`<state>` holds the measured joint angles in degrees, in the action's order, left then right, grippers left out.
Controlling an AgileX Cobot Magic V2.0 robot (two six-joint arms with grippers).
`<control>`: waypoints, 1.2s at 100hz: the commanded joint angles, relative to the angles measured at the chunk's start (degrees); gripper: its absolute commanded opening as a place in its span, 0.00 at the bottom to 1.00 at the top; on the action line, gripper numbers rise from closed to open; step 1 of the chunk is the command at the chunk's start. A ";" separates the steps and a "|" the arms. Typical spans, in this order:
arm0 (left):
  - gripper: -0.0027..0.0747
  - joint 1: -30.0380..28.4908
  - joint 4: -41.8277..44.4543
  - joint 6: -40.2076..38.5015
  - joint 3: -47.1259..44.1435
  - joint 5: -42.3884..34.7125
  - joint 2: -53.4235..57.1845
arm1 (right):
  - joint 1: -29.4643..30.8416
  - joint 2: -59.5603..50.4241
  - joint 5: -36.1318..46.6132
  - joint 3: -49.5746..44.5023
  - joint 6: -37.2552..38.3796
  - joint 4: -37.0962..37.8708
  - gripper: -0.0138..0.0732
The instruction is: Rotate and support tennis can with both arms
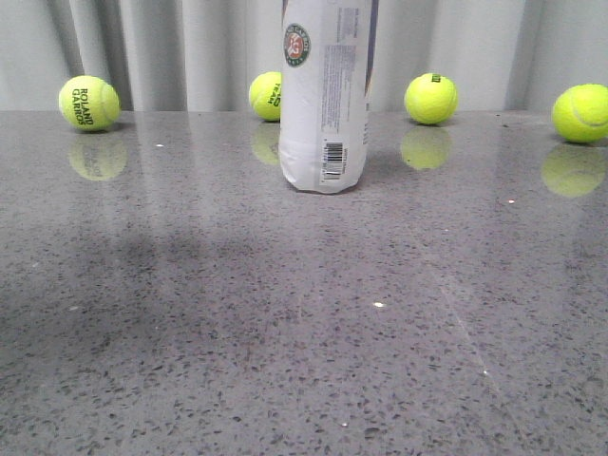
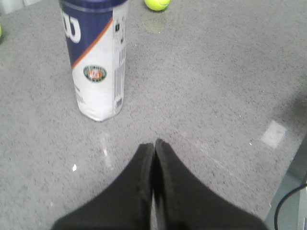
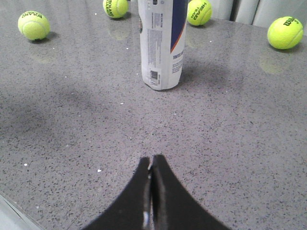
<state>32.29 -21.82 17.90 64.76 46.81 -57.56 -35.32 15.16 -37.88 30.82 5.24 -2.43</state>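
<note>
Bare tabletop (image 1: 285, 361), upright tennis can (image 1: 324, 104), balls (image 1: 430, 99) behind

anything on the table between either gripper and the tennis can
Nothing visible. In both wrist views only bare table lies between the left gripper, the right gripper and the upright tennis can. The tennis balls sit behind it.

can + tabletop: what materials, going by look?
Tennis can: likely thin plastic tube, glossy white printed label with barcode. Table: looks like polished speckled grey stone or composite; it mirrors the tennis balls. Balls: fuzzy yellow felt.
</note>
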 commanded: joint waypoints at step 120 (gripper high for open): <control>0.01 -11.99 14.13 -9.80 -45.11 -48.71 35.37 | 0.25 0.57 4.78 1.28 -0.37 0.41 0.08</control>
<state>23.54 -8.47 13.96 20.70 5.18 -23.62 -35.32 15.16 -37.88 30.82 5.24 -2.43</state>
